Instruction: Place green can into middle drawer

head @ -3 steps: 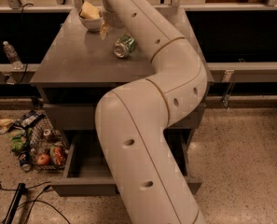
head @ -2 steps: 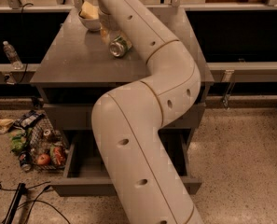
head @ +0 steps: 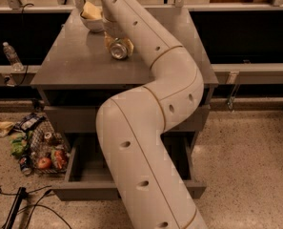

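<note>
The green can (head: 118,49) lies on its side on the grey cabinet top (head: 79,61), its silver end facing me, just in front of a white bowl (head: 91,22). My gripper (head: 112,38) is at the can, reaching down from my arm right behind it; most of it is hidden by the arm. The middle drawer (head: 81,163) is pulled open under the cabinet. My white arm (head: 146,142) crosses in front of it and hides much of its inside.
The bowl holds something yellow. A clear water bottle (head: 11,55) stands on the ledge to the left. A wire basket of snacks and fruit (head: 41,149) sits on the floor left of the drawer. Black cables (head: 17,209) lie at the bottom left.
My arm has swung left and the can has shifted a little left with it, closer to the bowl. The drawer stays open.
</note>
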You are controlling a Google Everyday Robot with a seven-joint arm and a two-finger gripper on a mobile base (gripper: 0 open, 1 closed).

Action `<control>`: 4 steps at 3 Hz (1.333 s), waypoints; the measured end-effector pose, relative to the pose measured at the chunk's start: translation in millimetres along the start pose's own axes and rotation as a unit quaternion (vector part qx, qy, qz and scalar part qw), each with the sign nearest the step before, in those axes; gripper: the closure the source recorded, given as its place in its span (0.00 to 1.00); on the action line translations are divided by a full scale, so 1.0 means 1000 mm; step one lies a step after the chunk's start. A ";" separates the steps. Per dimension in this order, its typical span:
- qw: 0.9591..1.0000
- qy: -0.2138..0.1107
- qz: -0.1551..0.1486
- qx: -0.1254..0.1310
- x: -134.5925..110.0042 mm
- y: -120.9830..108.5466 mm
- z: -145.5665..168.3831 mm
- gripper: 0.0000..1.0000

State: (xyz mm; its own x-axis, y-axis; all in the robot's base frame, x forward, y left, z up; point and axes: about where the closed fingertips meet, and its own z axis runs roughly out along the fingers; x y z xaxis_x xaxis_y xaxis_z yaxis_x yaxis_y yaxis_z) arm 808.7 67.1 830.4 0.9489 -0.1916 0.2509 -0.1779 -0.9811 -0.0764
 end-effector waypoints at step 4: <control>0.966 -0.116 0.090 0.211 -0.085 0.111 -0.131 1.00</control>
State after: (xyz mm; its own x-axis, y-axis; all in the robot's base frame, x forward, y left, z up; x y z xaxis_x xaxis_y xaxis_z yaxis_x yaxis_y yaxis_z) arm 674.5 -29.2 927.1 0.9539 -0.2991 -0.0226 -0.2703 -0.8246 -0.4970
